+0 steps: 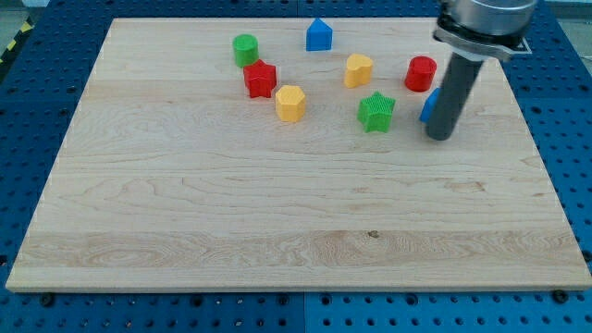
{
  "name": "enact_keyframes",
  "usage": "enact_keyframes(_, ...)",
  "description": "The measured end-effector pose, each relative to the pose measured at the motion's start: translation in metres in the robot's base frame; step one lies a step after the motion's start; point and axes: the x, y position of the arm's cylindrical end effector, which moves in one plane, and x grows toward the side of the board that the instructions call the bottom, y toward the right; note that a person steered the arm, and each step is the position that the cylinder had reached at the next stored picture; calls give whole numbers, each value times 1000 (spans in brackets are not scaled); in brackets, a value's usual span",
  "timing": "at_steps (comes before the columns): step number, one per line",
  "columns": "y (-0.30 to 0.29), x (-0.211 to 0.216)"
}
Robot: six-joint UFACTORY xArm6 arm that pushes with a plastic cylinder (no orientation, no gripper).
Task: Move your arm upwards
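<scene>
My rod comes down from the view's top right, and my tip (441,136) rests on the wooden board (277,222). It stands just to the right of a blue block (428,106), which the rod mostly hides. A red cylinder (421,73) lies just above the tip to the left. A green star (376,112) sits to the tip's left. Farther left are a yellow heart-like block (358,70), a yellow hexagon (290,103), a red star-like block (261,80), a green cylinder (245,50) and a blue house-shaped block (319,35).
The board lies on a blue perforated table (37,111). The board's right edge (532,148) runs close to the right of the tip.
</scene>
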Motion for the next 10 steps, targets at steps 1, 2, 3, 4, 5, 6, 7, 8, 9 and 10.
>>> enact_keyframes(1,39,1)
enact_keyframes(2,58,0)
enact_keyframes(3,57,-21)
enact_keyframes(4,47,-53)
enact_keyframes(5,46,-75)
enact_keyframes(6,44,-87)
enact_keyframes(7,43,-88)
enact_keyframes(8,43,-99)
enact_keyframes(9,42,-116)
enact_keyframes(10,42,-128)
